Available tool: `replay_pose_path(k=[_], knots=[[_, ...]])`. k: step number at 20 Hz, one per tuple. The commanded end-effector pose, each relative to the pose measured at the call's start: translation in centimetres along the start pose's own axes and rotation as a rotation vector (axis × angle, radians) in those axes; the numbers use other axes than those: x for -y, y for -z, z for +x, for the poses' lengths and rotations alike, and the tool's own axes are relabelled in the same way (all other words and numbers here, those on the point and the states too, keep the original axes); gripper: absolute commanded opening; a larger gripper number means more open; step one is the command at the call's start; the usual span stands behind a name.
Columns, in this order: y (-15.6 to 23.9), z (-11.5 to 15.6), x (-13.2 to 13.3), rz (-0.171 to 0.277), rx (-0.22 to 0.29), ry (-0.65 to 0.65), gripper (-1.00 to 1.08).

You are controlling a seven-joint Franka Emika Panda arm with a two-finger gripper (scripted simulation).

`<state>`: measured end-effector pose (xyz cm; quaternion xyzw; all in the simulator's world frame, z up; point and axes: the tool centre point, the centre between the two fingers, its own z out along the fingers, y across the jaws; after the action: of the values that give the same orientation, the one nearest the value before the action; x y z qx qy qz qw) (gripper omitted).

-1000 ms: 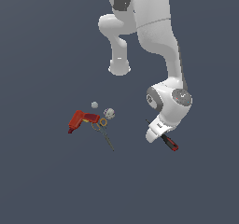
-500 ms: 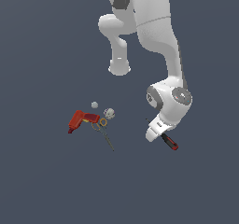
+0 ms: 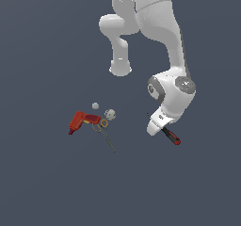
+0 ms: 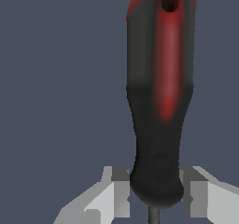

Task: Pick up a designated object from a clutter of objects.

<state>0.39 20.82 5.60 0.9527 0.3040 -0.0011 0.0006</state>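
The designated object, a slim screwdriver (image 3: 171, 137) with a black handle tipped red, is apart from the clutter of objects on the exterior view's right. My gripper (image 3: 157, 126) is over its shaft end. In the wrist view the handle (image 4: 161, 101) fills the frame. Its narrow end sits between my two grey fingers (image 4: 116, 195), which press against it on both sides, so the gripper (image 4: 156, 192) is shut on the screwdriver. A short piece of the thin shaft shows beyond the fingers.
The clutter lies on the exterior view's left: a red power drill (image 3: 82, 120), thin scissors (image 3: 106, 134) with yellow-ringed handles, and two small whitish round pieces (image 3: 95, 106) (image 3: 110, 114). The arm's white base (image 3: 120, 69) stands behind.
The arm and the screwdriver have moved together. The gripper is lifting the screwdriver, and the clutter lies where it was.
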Motion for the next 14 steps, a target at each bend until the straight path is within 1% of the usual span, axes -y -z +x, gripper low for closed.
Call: replay_pose_path(k=[1, 14], knots=[[1.6, -0.6, 0.3, -0.001, -0.001, 0.000, -1.00], [11.7, -5.1, 2.1, -0.003, -0.001, 0.001, -1.00]])
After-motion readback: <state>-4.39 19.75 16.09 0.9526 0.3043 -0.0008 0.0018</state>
